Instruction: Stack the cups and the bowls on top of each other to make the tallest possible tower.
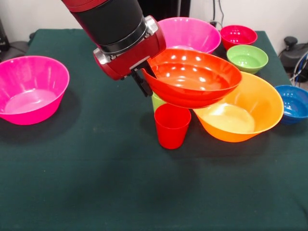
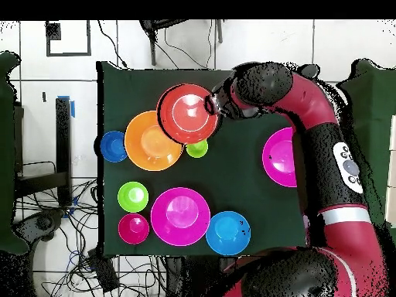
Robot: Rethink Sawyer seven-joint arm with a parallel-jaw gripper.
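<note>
Over the green counter the tool grips the red-orange bowl's rim, red cup just below.

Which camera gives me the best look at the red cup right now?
The front view: the red cup stands in full sight, upright on the table, just below the red-orange bowl held by the gripper. In the overhead view that bowl hides the red cup completely.
</note>
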